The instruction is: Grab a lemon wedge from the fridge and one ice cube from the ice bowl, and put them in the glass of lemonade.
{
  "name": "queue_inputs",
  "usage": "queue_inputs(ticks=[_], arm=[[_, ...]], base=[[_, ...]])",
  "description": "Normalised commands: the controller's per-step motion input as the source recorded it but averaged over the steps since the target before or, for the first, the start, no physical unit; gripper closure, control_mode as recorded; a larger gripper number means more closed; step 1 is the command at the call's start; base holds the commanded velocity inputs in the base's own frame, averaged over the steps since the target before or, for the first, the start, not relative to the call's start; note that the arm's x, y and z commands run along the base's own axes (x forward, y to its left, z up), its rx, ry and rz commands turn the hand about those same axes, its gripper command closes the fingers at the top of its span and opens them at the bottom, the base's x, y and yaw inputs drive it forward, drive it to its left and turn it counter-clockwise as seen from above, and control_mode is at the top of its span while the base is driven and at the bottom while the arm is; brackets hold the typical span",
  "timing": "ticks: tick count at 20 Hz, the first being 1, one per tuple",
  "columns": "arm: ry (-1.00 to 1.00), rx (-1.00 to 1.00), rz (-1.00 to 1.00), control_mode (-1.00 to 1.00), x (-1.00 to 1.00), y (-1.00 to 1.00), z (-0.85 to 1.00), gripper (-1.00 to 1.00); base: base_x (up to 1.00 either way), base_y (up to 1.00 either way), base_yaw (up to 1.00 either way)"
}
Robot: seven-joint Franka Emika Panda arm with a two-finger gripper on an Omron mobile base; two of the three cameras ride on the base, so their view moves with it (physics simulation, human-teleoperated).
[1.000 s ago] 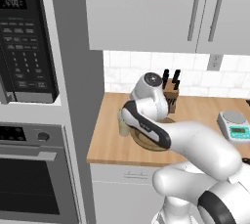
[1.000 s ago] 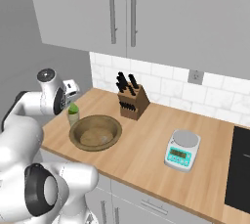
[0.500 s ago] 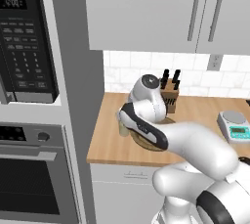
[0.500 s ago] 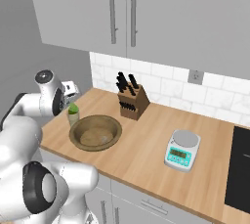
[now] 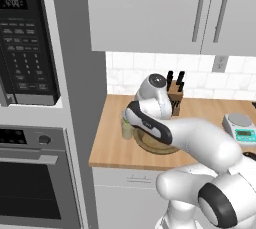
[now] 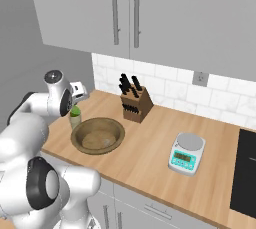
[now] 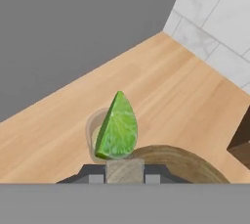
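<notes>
The tool (image 7: pixel 125 171) is closed narrowly on an ice cube (image 7: pixel 117 127), which is held near the glass of lemonade (image 7: pixel 93 130). The glass (image 6: pixel 75 118) is seen standing on the wooden table (image 6: pixel 155 143), near its left end, just beside the ice bowl (image 6: pixel 98 135). A knife block (image 6: pixel 135 100) and a scale (image 6: pixel 186 153) are noted further along the table.

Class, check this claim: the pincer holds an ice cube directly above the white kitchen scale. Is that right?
Not the scale. In the hand view the pincer holds an ice cube near the glass of lemonade, beside the ice bowl. The right base view shows the scale far along the counter.
</notes>
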Motion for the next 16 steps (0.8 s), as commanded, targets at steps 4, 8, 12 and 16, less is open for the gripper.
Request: queue_inputs(ticks=[4, 8, 12, 16], arm=[[0.0, 0.0, 0.0, -1.0, 0.01, -0.01, 0.0, 1.0], [0.0, 0.0, 0.0, -1.0, 0.01, 0.0, 0.0, 1.0], [0.14, 0.0, -0.03, -1.0, 0.15, 0.15, 0.03, 1.0], [0.24, 0.0, -0.02, -1.0, 0.23, 0.04, 0.0, 1.0]], base=[[0.0, 0.0, 0.0], [0.0, 0.0, 0.0], [0.0, 0.0, 0.0], [0.0, 0.0, 0.0]])
